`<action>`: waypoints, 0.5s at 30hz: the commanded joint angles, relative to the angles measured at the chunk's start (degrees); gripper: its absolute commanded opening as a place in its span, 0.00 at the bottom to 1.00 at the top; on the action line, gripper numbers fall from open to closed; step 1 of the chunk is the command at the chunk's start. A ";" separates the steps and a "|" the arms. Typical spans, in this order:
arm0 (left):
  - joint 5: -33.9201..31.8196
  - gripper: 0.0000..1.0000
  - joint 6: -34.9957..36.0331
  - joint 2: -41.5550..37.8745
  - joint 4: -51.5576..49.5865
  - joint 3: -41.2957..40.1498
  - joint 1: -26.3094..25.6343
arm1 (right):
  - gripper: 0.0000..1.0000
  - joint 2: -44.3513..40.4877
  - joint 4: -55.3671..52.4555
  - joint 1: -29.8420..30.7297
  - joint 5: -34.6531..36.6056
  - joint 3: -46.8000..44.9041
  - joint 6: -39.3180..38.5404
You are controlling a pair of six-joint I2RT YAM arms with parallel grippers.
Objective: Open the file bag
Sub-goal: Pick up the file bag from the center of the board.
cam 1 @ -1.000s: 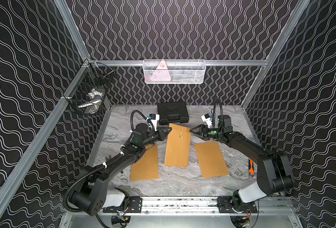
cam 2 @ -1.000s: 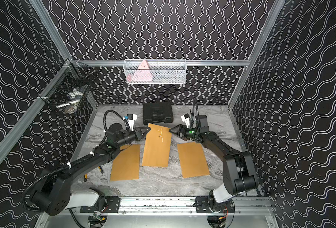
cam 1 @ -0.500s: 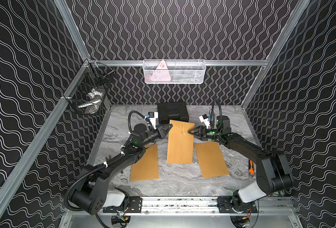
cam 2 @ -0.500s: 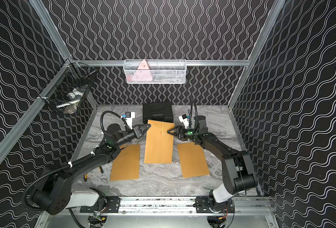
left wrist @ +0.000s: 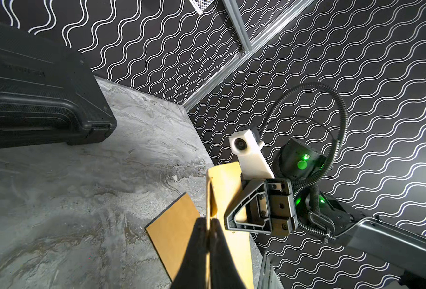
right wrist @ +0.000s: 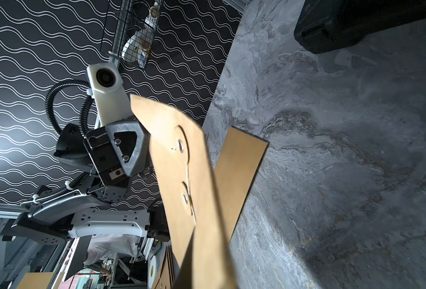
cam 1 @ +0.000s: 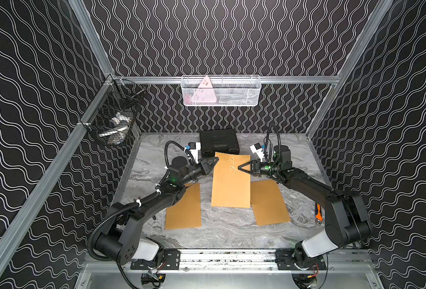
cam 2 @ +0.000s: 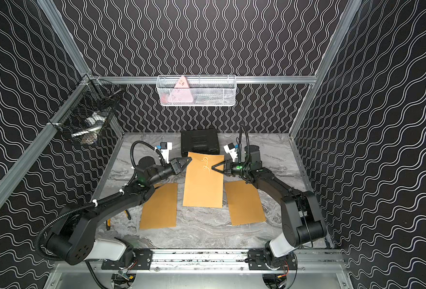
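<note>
a: start at the left. what's there?
b: left spare [cam 1: 183, 207], flat on the table [cam 1: 232, 232], nobody touching it. just above it, my left gripper [cam 1: 215, 160] is pinched tight on the bag [cam 1: 230, 185] at its top left corner. the wrist view shows paper squeezed between my fingertips [left wrist: 199, 237].
a: and the bag itself?
b: dead centre, between the two spares, flap side up, top end raised off the table. i can't tell whether the low end touches down.
a: how will it handle?
b: light, thin brown paper, i'd say. it's floppy, it bows in the wrist view, and it'll crease or tear if yanked. the place to take hold is the string [right wrist: 188, 172] running between the two buttons [right wrist: 180, 145], by its loose end, not the paper.
a: right side?
b: my right gripper [cam 1: 240, 167] is closed, and it looks clamped on the string's loose end, in front of the bag, about level with the lower button. past it lies the right spare [cam 1: 269, 202], just beside the bag.
</note>
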 commanded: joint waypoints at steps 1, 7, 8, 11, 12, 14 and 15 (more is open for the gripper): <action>2.70 0.13 1.64 -0.02 -1.71 1.07 -0.02 | 0.05 -0.54 3.49 0.21 -1.07 0.23 0.81; 3.75 0.19 4.24 -0.79 -6.29 1.90 -0.07 | 0.03 -1.05 4.98 0.32 -1.12 0.48 1.93; 3.91 0.20 4.42 -0.77 -6.54 1.92 -0.07 | 0.02 -1.08 5.05 0.32 -1.14 0.56 2.03; 5.03 0.20 4.06 -0.36 -6.24 2.17 -0.09 | 0.02 -0.99 5.45 0.41 -1.25 0.80 2.36; 5.45 0.20 3.70 -0.10 -5.83 2.25 -0.08 | 0.02 -0.90 5.53 0.37 -1.27 0.93 2.42; 6.23 0.20 2.89 0.39 -4.76 2.35 -0.08 | 0.02 -0.73 5.53 0.56 -1.18 1.26 2.44; 6.83 0.20 2.42 0.75 -3.92 2.42 -0.05 | 0.02 -0.64 5.32 0.67 -1.11 1.37 2.22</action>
